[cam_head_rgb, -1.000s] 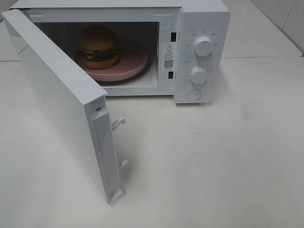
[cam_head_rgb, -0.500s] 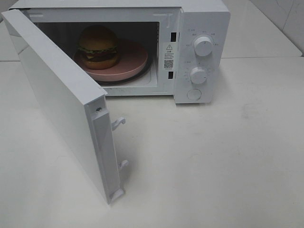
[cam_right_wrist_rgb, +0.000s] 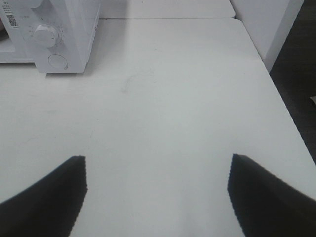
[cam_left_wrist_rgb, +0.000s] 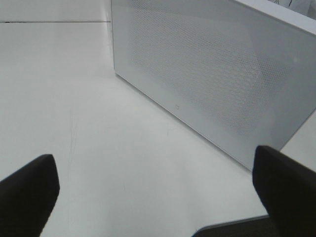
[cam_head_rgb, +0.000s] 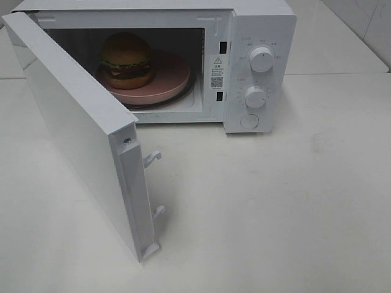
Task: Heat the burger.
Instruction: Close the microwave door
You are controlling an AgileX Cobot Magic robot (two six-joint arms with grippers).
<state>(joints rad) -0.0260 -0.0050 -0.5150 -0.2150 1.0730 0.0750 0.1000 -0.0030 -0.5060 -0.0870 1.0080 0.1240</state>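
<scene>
Golden-brown burger (cam_head_rgb: 126, 60) unmoved inside the microwave (cam_head_rgb: 264, 27); left tool (cam_left_wrist_rgb: 153, 165) and right tool (cam_right_wrist_rgb: 157, 165) stay apart.

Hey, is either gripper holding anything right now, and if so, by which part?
Nothing is held. The left gripper and the right gripper are both open and empty. The burger sits on the pink plate inside the microwave.

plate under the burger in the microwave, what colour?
Pink: the round pink plate under the golden-bun burger. Shows best in the exterior high view.
</scene>
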